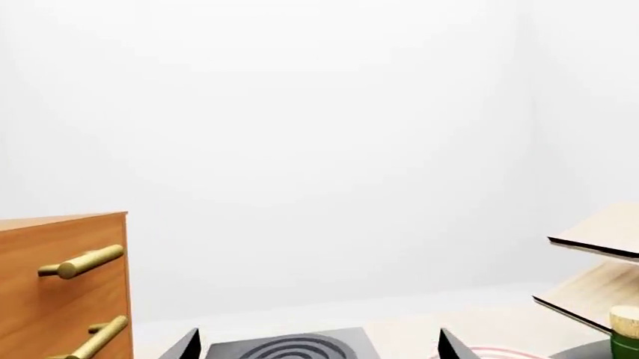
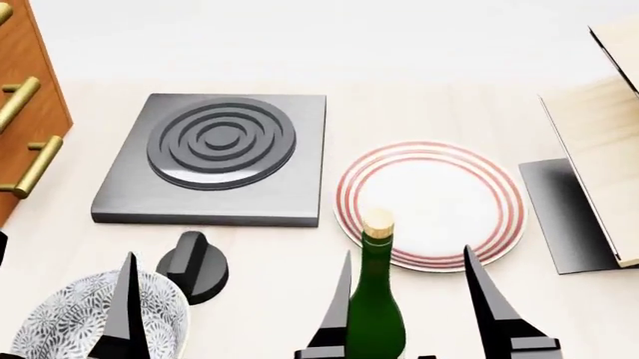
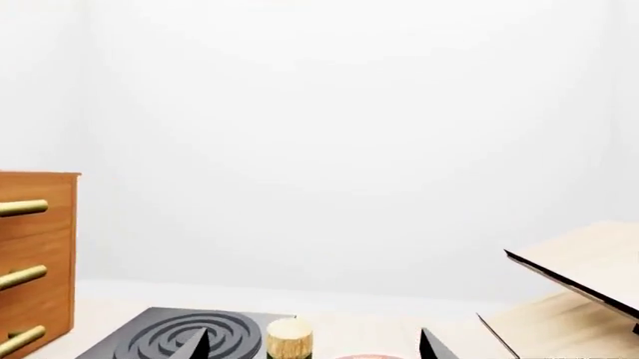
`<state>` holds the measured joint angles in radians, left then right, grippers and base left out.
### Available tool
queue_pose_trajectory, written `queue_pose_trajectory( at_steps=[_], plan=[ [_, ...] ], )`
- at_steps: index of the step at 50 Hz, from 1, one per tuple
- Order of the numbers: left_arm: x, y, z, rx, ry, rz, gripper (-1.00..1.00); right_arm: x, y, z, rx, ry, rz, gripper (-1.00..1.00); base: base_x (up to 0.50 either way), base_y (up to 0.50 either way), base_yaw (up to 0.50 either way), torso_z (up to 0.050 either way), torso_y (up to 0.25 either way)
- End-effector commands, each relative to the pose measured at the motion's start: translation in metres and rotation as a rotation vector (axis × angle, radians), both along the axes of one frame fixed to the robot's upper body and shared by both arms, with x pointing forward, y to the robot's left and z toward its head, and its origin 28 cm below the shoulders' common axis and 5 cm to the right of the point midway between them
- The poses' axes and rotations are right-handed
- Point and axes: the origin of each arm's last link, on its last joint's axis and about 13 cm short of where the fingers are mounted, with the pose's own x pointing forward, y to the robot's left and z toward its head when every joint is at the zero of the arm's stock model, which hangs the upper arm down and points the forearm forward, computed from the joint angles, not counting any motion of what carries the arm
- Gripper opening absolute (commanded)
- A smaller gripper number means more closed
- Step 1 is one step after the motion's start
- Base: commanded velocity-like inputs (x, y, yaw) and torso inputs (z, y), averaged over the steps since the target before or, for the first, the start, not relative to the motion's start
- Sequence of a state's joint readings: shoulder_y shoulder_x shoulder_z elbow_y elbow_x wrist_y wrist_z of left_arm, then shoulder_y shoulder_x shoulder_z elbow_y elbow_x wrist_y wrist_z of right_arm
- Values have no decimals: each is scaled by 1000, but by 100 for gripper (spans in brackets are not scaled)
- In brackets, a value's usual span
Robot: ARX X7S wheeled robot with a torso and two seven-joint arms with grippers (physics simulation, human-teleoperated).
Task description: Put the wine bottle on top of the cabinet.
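Note:
The wine bottle (image 2: 375,307), dark green with a tan cork, stands upright at the table's front. It stands between the two fingers of my right gripper (image 2: 405,258), nearer the left finger, and neither finger touches it. The right gripper is open. In the right wrist view (image 3: 314,344) only the cork (image 3: 289,338) shows between the fingertips. My left gripper (image 2: 65,250) is open and empty at the front left. It also shows in the left wrist view (image 1: 319,344). The orange-brown cabinet (image 2: 25,112) with brass handles stands at the far left, its top above the head view.
A grey stove plate with rings (image 2: 215,157) lies left of centre. A red-rimmed white plate (image 2: 429,202) lies behind the bottle. A patterned bowl (image 2: 60,321) and a black knob-shaped thing (image 2: 194,265) sit at the front left. A pale wooden rack on a black base (image 2: 589,157) stands at the right.

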<state>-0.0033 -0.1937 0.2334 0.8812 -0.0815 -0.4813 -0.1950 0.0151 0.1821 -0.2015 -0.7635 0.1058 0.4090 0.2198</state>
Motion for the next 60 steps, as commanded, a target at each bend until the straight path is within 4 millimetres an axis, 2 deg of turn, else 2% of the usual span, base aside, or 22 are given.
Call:
queue_pose_trajectory(
  at_steps=[1,13,41,60],
  plan=[
    [0,0,1,0,0,0,100,0,0,0,8,-1,-1,100,0,0,0,0,0],
    [0,0,0,0,0,1,100,0,0,-1,-22,-6,-6,100,0,12,0,0,0],
    [0,0,0,1,0,3,100,0,0,-1,-29,-3,-4,100,0,499,0,0,0],
    [1,-1,-2,5,8,1,100,-1,-2,-4,-37,6,-25,100,0,11,0,0,0]
  ],
)
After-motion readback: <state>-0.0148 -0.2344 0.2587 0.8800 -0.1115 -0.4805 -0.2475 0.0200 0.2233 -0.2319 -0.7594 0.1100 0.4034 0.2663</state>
